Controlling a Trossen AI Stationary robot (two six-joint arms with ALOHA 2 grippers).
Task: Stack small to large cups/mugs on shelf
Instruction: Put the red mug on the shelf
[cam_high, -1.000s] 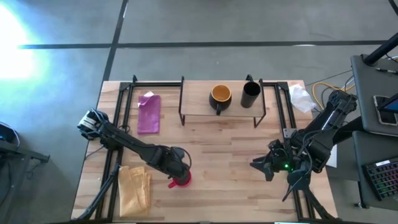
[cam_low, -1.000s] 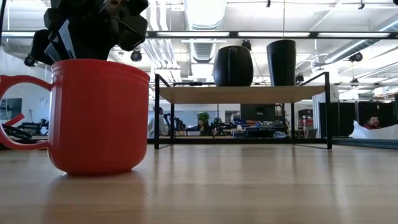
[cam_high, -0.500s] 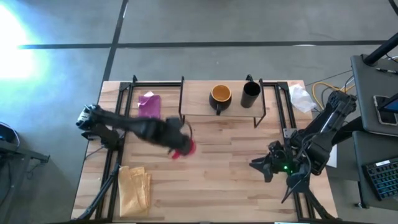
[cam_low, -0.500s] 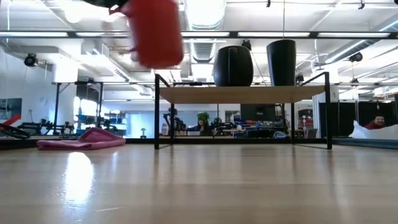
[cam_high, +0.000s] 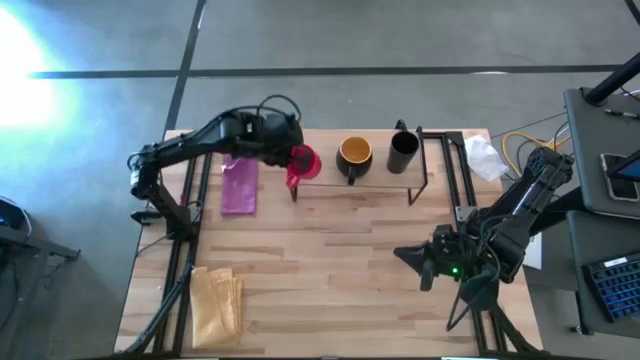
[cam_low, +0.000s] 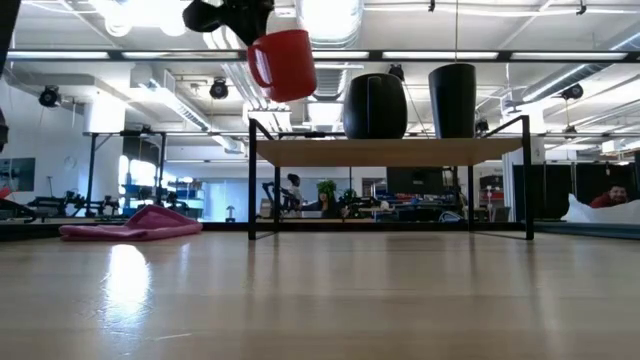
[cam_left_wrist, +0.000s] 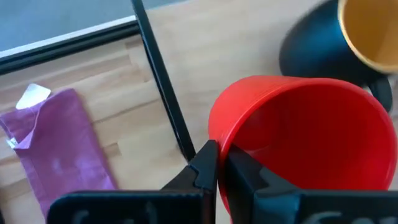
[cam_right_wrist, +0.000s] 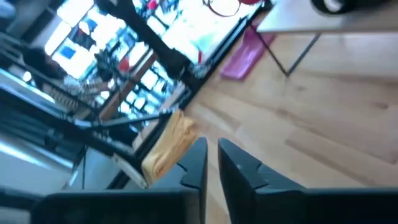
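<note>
Your left pincer (cam_left_wrist: 216, 163) clamped on rim of red mug (cam_high: 302, 162); mug held in air, tilted, above left end of shelf (cam_low: 390, 151), not touching board; dark mug with orange-yellow inside (cam_high: 354, 155) sits on shelf just right of pincer; black cup (cam_high: 403, 152) upright on shelf beyond it, further right; purple cloth (cam_high: 239, 183) on table (cam_high: 340, 270) left of pincer; your right pincer (cam_right_wrist: 211, 163) waits high over table's right side, well apart from shelf, fingers nearly together, holding nothing; yellow cloth (cam_high: 216, 300) at table's near-left.

Shelf (cam_high: 320, 178) bearing two mugs (cam_high: 354, 155)
</note>
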